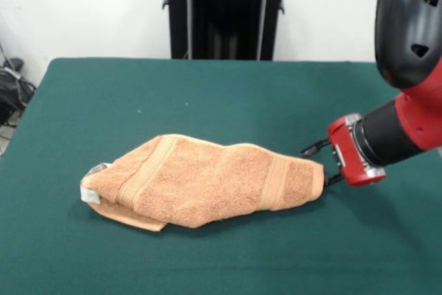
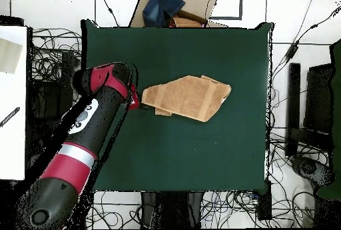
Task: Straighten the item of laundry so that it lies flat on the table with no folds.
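Note:
The item of laundry [image 1: 207,183], an orange-tan terry towel, lies folded over itself in a long bunched shape on the green table [image 1: 207,94]. Two woven bands cross it, and a white tag [image 1: 90,194] shows at its left end. My gripper [image 1: 323,164] lies low at the towel's right tip, open, one finger above that tip and the other touching its lower corner. From overhead, the towel [image 2: 188,97] sits near the table's middle with the gripper [image 2: 138,103] at its left end.
A cardboard box with a blue cloth [image 2: 172,6] stands beyond the table's far edge in the overhead view. Cables lie on the floor all round. A white surface [image 2: 12,101] flanks the left side. My arm [image 2: 83,141] crosses the table's left edge.

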`<state>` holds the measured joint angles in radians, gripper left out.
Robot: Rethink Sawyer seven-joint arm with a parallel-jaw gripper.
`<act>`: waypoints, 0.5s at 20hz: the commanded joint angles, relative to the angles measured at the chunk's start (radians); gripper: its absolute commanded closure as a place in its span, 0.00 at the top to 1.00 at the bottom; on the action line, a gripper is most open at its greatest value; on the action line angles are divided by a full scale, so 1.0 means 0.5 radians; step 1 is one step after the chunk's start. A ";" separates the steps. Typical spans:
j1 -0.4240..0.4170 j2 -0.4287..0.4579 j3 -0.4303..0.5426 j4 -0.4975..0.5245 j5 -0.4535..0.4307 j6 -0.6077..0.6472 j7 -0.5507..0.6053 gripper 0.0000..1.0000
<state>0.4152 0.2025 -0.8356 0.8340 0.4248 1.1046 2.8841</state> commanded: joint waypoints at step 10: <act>-0.134 0.192 0.038 -0.282 0.118 0.006 0.650 1.00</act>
<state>0.3792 0.2317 -0.8591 0.7511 0.4275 1.1660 2.8841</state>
